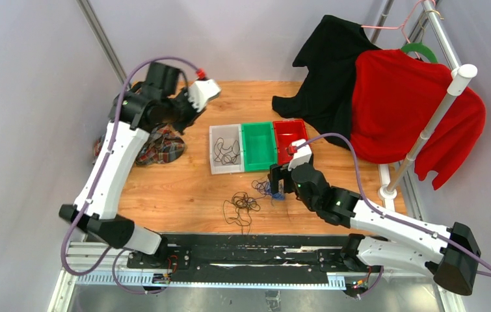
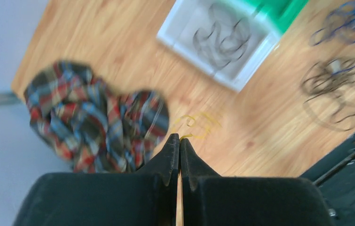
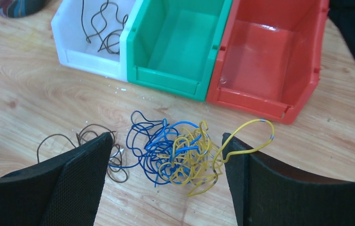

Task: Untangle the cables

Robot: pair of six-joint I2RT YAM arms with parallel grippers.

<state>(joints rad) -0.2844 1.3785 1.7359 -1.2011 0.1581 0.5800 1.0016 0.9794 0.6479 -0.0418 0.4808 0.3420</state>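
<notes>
The cables (image 3: 177, 157) are thin, light wire that holds its curl. They look springy rather than limp, easy to lift, likely to drag neighbours along, and apt to slip from a loose pinch. The main knot (image 1: 265, 190), blue and yellow strands wound together, lies on the tabletop (image 3: 25, 84) just in front of the green bin (image 3: 166, 77) and the red bin (image 3: 260, 101). It sits below the fingers of the right end effector (image 3: 166, 138), which is spread wide well above the tabletop. A dark tangle (image 3: 95, 146) lies just beside the knot, and a few dark strands (image 3: 101, 28) lie in the white bin (image 3: 67, 49). The best hold looks to be the yellow loop (image 3: 253, 127) arching free at the knot's edge, taken on that single strand and not at the middle. The left end effector (image 2: 180, 137) is pressed together, high above the tabletop near a plaid cloth (image 2: 95, 122). A yellow wisp (image 2: 199, 121) shows at its tips, but I cannot tell whether it is pinched.
</notes>
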